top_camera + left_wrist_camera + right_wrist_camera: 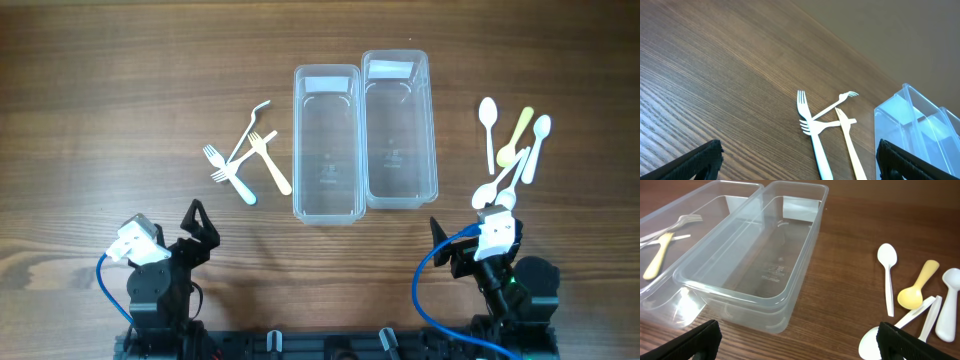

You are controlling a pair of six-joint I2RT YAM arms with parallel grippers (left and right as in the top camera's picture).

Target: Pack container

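Note:
Two clear plastic containers stand side by side mid-table, the left one (327, 143) and the right one (400, 130), both empty. Several plastic forks (245, 160) lie crossed to their left, also in the left wrist view (820, 125). Several plastic spoons (512, 150), white and one yellow, lie to the right, also in the right wrist view (912, 295). My left gripper (198, 228) is open and empty near the front edge, short of the forks. My right gripper (455, 240) is open and empty, near the front right corner of the right container (760, 255).
The table (120, 90) is dark wood. Both arm bases sit at the front edge, each with a blue cable (105, 280).

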